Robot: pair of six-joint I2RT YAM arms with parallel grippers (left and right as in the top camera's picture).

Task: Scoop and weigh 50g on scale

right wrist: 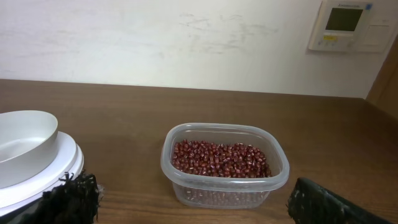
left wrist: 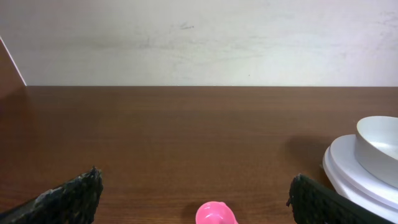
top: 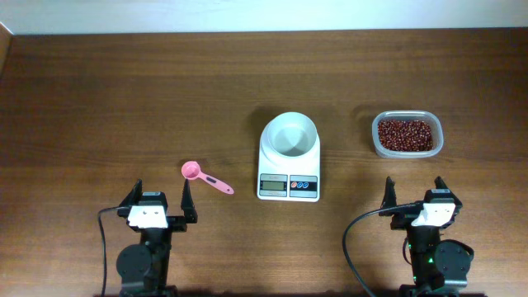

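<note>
Currently idle: left gripper [top: 162, 194] and right gripper [top: 413, 191] both spread wide, empty.
Centre stands the scale [top: 289, 167], pink scoop [top: 206, 179] near left gripper, bean tub [top: 374, 136] beyond right; flat handle may twist when pinched, spilling beans.

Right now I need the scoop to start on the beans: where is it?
Overhead view: the pink scoop lies on the table left of the scale, just ahead of the open left hand.
</note>
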